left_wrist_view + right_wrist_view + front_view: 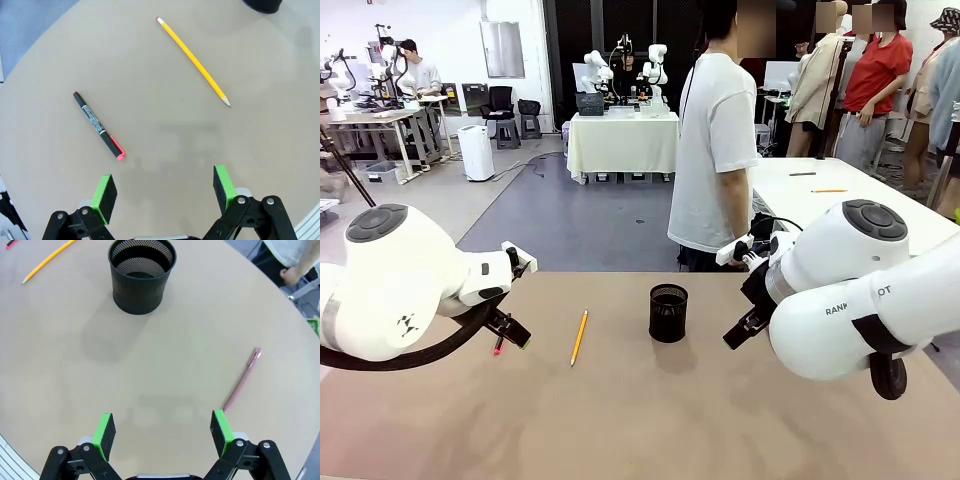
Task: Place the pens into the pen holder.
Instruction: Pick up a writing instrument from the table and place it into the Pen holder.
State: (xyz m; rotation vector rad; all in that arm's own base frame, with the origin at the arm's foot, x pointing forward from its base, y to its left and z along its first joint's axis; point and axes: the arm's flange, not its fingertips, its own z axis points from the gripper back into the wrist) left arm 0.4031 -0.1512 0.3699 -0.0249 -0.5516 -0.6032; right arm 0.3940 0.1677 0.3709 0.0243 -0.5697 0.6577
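Pens loose on the table (620,420): marker (98,126) and pencil (193,61) under my left gripper (162,178), pink pen (242,381) near my right gripper (162,419). Both grippers hover, angled downward, jaws wide apart, empty. Pen holder (141,275) upright, mid-table.

The far edge of the tan tabletop (650,420) is being occupied by a person in a white T-shirt (715,140). Farther back, the grey floor (560,210) is being taken up by a cloth-draped table (622,145), a white upright appliance (475,152) and a black office chair (500,105), while a white table (840,210) is being shown at the right.
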